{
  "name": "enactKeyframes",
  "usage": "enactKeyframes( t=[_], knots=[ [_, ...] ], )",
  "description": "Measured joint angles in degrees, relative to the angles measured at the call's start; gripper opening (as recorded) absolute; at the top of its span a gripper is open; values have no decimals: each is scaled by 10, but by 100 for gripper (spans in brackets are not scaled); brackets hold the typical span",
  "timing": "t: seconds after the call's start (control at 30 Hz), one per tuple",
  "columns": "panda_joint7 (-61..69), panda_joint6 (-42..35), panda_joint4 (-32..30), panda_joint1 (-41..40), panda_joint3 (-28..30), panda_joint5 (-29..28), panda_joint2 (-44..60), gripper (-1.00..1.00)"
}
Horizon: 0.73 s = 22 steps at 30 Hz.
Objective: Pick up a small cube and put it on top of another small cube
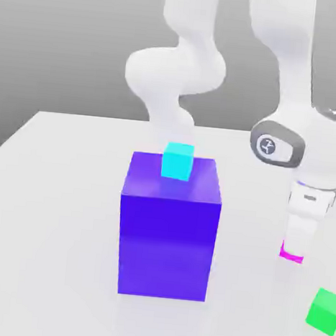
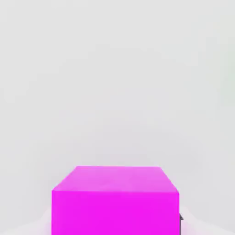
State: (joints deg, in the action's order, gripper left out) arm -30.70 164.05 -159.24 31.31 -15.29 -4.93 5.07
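Gripping the pink cube [image 2: 114, 202] now: gripper [image 1: 294, 249] shut tight on it, cube betw the fingers, low by the table [image 1: 60, 189]. Best to lift straight up w/o tilting, slow, so it won't slip. Cube is plain, matte, sharp-edged; green cube [image 1: 324, 311] a little way from the fingers, cyan cube [image 1: 177, 162] atop big blue block [image 1: 167, 236], well apart.

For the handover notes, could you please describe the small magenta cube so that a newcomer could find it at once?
Start at the big blue-violet block in the middle of the white table, with a cyan cube on top. Look towards the exterior view's right, where the white arm comes down: the magenta cube sits at the claw, shut on it. It is the only pink one; the green cube lies nearer the corner.
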Motion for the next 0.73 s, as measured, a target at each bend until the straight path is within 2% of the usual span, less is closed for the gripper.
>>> enactKeyframes(
  t=[0.47,0.6,0.63,0.73],
  knots=[
    [-259,-158,210,-15,66,21,51,-100],
    [-289,-109,228,-9,82,5,117,-100],
    [-293,-92,229,-6,86,0,135,100],
    [-293,-92,229,-6,86,0,135,100]
  ],
)
